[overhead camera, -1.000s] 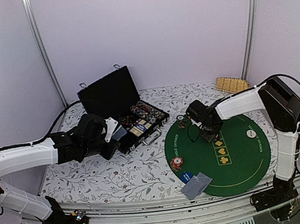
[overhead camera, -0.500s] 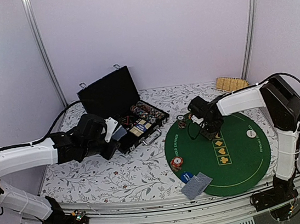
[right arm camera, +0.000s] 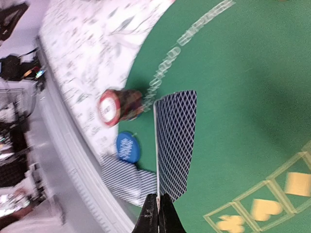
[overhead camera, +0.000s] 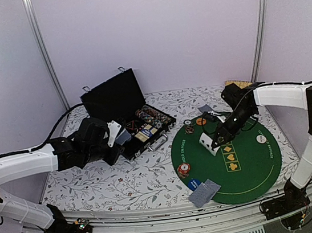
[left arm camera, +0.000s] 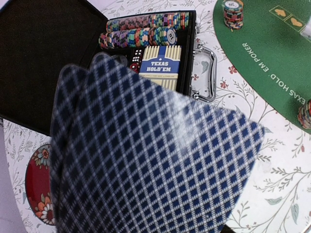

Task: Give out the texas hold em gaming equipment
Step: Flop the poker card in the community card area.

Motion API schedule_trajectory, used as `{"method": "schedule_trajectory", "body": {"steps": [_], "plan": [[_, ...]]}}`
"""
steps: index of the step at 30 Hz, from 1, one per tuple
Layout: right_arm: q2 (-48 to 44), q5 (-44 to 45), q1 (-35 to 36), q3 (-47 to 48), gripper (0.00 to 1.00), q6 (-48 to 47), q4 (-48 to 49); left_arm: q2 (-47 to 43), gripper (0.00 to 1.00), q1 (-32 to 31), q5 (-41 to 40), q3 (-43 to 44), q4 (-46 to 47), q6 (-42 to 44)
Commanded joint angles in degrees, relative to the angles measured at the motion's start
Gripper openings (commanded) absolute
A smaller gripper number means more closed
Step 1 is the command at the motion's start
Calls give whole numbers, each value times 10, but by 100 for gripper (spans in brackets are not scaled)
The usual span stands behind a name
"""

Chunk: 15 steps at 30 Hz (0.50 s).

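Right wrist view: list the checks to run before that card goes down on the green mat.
1. Grip: right gripper shut on the card: ok.
2. Only one card pinched: cannot tell.
3. Green mat bare under the card: ok.
4. Card apart from the chip stack and blue disc, judged from the top view: ok.
5. Other arm out of the way: left gripper holds its fan of cards off the mat: ok.

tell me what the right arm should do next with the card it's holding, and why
Probably lower the card flat onto the green mat before opening. The right gripper is shut on one edge of it, and the card appears to hang tilted above the felt near the suit boxes, so letting go now would likely make it flop or slide.
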Motion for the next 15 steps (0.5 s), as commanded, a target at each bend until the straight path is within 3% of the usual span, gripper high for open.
{"method": "schedule_trajectory", "body": {"steps": [1,5,15], "plan": [[33,-158,1,-22,2,-30,-19,-4,45,3,4,-5,18,4],[83,-146,-29,-17,2,-32,-3,-6,45,2,3,-5,17,3],[196,224,-59,92,2,11,-64,-5,45,2,5,-4,17,4]]}}
